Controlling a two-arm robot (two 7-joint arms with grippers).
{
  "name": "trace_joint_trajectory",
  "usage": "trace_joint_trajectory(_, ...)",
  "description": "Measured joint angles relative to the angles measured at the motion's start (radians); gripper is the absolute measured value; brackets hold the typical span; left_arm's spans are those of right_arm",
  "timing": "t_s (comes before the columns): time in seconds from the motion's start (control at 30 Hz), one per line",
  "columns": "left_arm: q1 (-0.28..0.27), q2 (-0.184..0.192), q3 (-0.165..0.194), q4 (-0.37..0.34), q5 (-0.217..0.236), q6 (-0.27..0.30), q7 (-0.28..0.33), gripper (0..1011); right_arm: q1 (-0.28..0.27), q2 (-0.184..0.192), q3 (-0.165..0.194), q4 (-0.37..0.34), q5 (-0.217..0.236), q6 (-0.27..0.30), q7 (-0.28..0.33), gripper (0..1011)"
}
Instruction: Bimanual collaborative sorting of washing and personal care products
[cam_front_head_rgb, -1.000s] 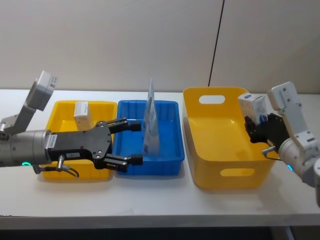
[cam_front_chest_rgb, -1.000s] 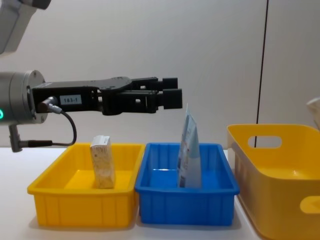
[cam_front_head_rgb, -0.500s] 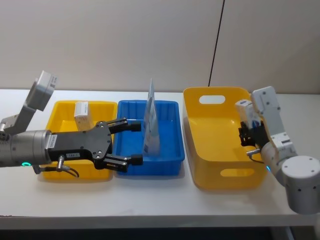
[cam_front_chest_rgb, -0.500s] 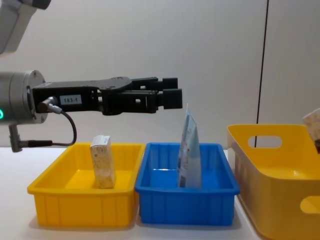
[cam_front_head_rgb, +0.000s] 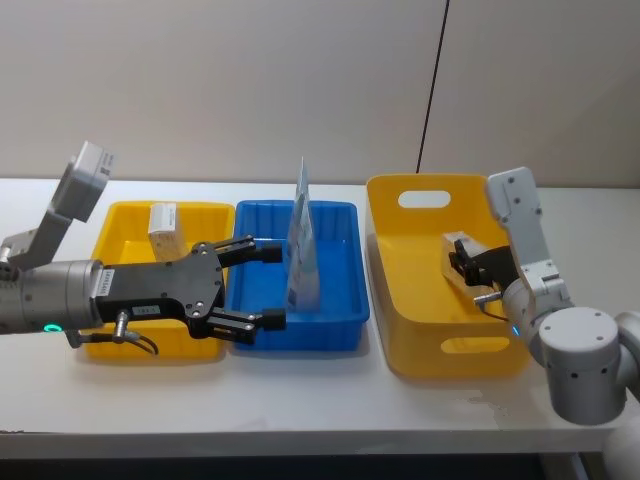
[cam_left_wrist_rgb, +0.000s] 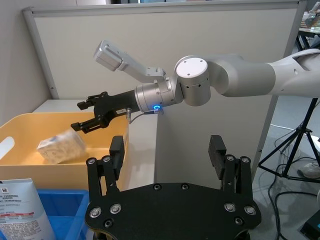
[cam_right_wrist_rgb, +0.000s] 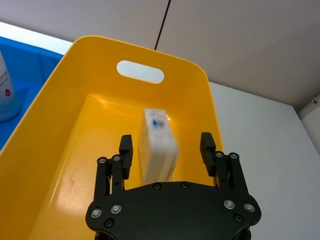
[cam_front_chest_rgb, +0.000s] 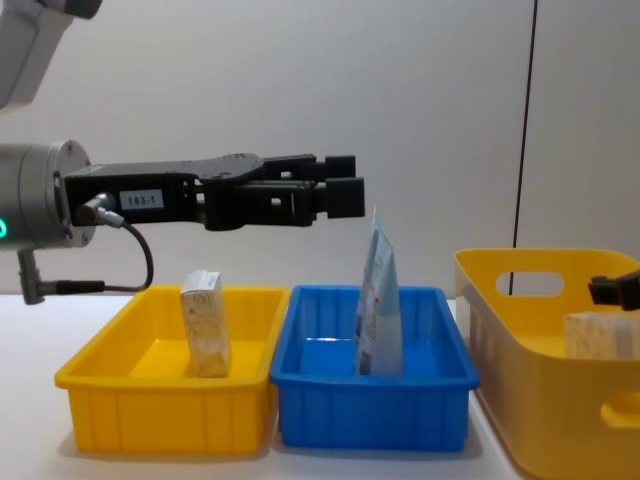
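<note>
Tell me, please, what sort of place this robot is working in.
Probably a robotics lab or test cell: a white table holding plastic sorting bins against a plain partition wall, and a tripod with loose cables on the floor.

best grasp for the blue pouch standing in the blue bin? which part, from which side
Likely the top seam of the light-blue pouch, from straight above. It stands upright in the blue bin, thin, with its flat faces turned left and right, so a pinch across them fits. The bin walls hem in its base. The left gripper, open, is nearest.
</note>
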Motion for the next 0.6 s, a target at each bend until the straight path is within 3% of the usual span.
trace_joint_trajectory(0.3,0.0,0.0,0.0,0.0,0.0,0.0,0.0,1001,-0.005,-0.018,0.024,-0.017,0.005,-0.014,-0.006,1003)
trace_joint_trajectory(0.6,0.0,0.0,0.0,0.0,0.0,0.0,0.0,1002,-0.04,-0.025,0.061,-0.097,0.049,-0.018,0.015,1003)
